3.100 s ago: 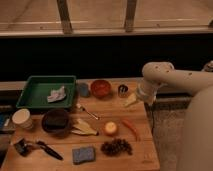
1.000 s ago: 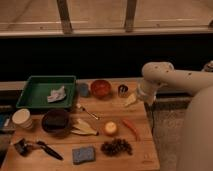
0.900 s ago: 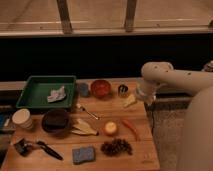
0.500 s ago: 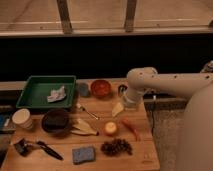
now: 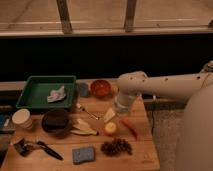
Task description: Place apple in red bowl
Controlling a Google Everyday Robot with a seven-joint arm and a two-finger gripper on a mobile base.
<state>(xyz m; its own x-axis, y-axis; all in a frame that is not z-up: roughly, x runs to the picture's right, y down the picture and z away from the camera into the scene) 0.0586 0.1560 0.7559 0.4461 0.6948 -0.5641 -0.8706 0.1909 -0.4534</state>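
Note:
The apple (image 5: pixel 110 128), small and yellow-orange, lies on the wooden table (image 5: pixel 145 155) near the front middle. The red bowl (image 5: pixel 100 88) stands at the back of the table, behind and slightly left of the apple. My white arm reaches in from the right, and the gripper (image 5: pixel 120 108) hangs low over the table just behind and right of the apple, a short way in front of and to the right of the bowl. A pale wedge shape (image 5: pixel 109 114) shows right under the gripper, between it and the apple.
A green tray (image 5: pixel 30 100) with a white cloth (image 5: pixel 56 94) sits back left, a blue-grey cup (image 5: pixel 83 90) beside the bowl. A dark brown bowl (image 5: pixel 56 121), paper cup (image 5: pixel 22 119), banana-like pieces (image 5: pixel 82 128), orange carrot (image 5: pixel 130 127), dark grapes (image 5: pixel 116 147), blue sponge (image 5: pixel 82 154) and black utensil (image 5: pixel 45 149) lie around.
My arm has swung left and forward from the table's right rear, bringing the gripper down close behind the apple. The objects on the table have not moved.

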